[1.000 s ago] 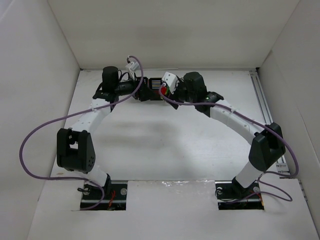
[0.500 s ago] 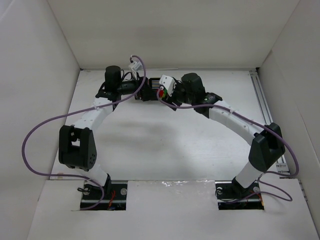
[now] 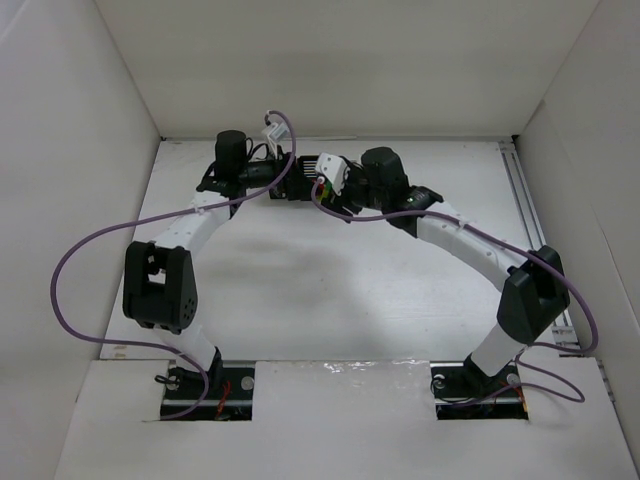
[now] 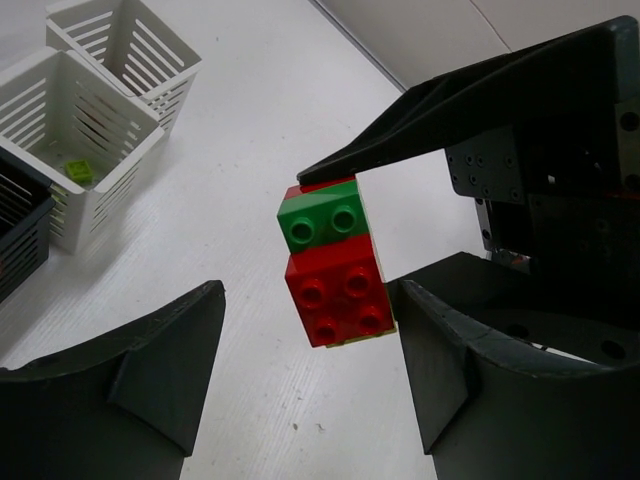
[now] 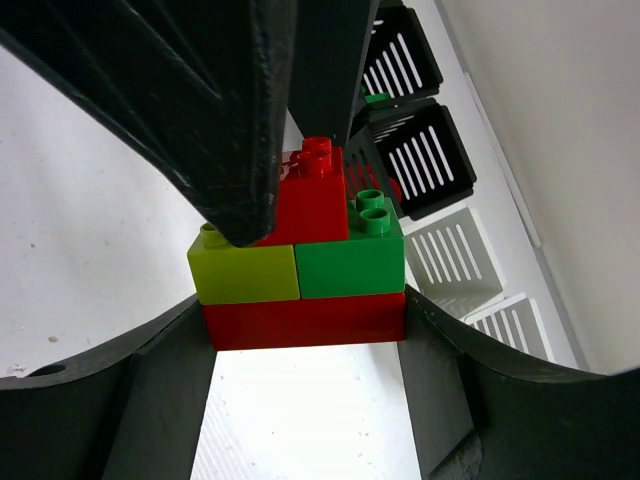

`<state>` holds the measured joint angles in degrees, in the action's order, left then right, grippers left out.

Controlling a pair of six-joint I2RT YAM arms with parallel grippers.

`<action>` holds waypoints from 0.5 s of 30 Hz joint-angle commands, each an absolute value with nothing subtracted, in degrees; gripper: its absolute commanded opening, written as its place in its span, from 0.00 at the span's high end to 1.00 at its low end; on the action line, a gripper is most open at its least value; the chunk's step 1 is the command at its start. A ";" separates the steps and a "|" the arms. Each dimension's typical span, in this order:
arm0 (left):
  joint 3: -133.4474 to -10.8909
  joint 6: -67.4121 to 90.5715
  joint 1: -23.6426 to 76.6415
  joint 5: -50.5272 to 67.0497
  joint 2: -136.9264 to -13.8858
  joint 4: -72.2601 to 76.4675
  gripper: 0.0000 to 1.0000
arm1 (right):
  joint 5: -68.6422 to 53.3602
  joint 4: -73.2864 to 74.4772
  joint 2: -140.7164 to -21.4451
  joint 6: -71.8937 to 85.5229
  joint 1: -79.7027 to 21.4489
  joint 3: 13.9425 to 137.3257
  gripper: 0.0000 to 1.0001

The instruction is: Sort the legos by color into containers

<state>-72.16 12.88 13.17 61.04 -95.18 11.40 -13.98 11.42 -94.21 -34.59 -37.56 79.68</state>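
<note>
Slotted white plastic baskets [image 4: 95, 120], one holding a yellow-green brick [image 4: 78, 172], stand left on the smooth worktop [image 4: 250, 100]. The left end effector [image 4: 307, 290], spread, flanks the studded red-and-green lego stack [image 4: 335, 290], which the right end effector [image 5: 302, 300] pinches aloft; a black finger overlaps its top brick.
</note>
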 commanded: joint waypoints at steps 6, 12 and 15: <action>-74.71 15.11 13.45 66.52 -94.75 17.30 0.53 | -13.63 6.68 -93.16 -36.21 -39.02 81.21 0.99; -74.18 15.64 13.45 67.24 -94.66 18.37 0.88 | -9.68 3.97 -93.69 -36.21 -39.02 78.49 0.99; -73.56 15.64 13.45 67.24 -93.96 18.90 0.93 | -5.37 3.43 -94.31 -36.21 -39.55 77.17 1.00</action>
<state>-72.18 16.01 13.34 63.83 -95.72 14.98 -9.54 8.05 -94.21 -36.25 -38.85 78.30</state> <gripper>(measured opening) 0.362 0.715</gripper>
